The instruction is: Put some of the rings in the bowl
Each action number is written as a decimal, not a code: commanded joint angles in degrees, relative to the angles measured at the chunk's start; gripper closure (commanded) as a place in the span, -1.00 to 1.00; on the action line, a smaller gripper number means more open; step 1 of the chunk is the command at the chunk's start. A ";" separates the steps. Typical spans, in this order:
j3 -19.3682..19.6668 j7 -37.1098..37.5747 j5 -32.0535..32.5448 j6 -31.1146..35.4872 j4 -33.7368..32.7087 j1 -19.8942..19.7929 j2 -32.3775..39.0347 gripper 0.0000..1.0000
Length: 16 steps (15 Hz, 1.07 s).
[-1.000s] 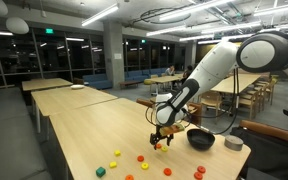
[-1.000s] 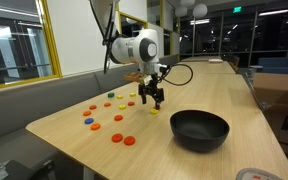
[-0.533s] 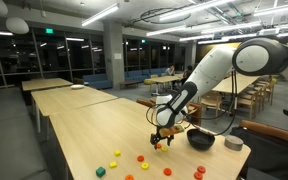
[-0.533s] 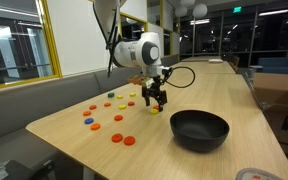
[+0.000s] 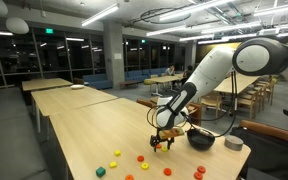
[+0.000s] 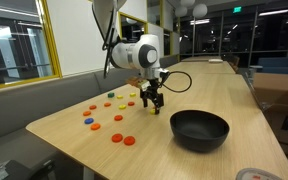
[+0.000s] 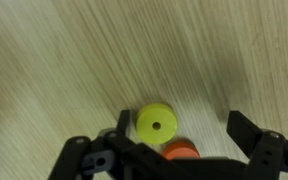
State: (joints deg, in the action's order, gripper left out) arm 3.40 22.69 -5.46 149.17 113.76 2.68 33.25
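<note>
Gripper (image 6: 152, 103) hangs just above the counter (image 6: 74, 140), jaws spread wide and empty, over a yellow ring (image 7: 155, 124) with an orange ring (image 7: 180, 151) just beside it. The black bowl (image 6: 198, 136) sits near the gripper, close to the counter's edge. More rings (image 6: 128, 140) lie scattered beyond the gripper, farther from the bowl, with bare counter between.

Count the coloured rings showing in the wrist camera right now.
2. A yellow ring lies on the table between the jaws of the open gripper; an orange ring sits right beside it, partly hidden under the gripper. More may lie outside this view.
</note>
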 commanded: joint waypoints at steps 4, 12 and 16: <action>0.24 0.08 -3.72 2.41 3.17 -0.38 -1.86 -1.00; 2.68 0.91 -1.82 -0.45 1.73 0.47 -1.68 -1.00; 2.49 0.45 -1.83 -2.21 1.10 0.27 -1.55 -1.00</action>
State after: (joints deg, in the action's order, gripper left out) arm 5.30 22.78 -7.87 149.16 115.17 2.32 32.75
